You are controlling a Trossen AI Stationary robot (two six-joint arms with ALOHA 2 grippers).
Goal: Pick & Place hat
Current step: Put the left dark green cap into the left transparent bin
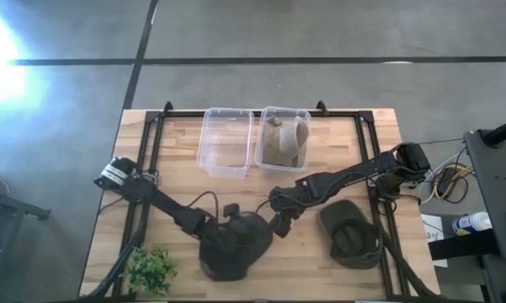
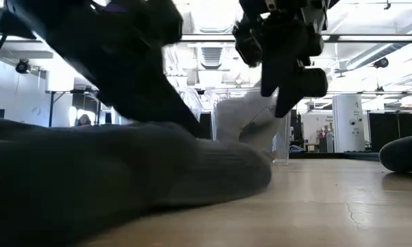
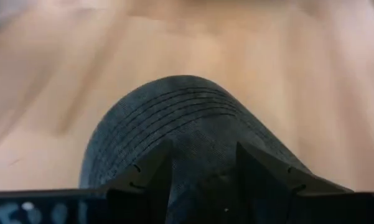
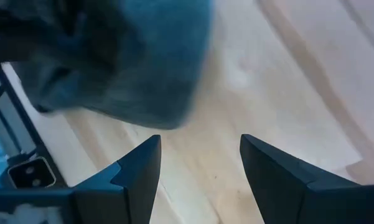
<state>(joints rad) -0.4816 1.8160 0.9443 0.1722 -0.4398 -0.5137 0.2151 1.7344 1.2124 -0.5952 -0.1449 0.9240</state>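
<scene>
Left gripper (image 1: 227, 244) pinching the black hat (image 1: 236, 248); right gripper (image 1: 279, 220), fingers apart, just beside that hat.

Bright glare upper left on floor (image 1: 0, 59); blurred wrist views, backlit silhouettes.

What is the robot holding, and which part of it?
The left gripper has its fingers on the crown of the dark cap lying on the table. The right gripper is open above bare wood, holding nothing.
</scene>
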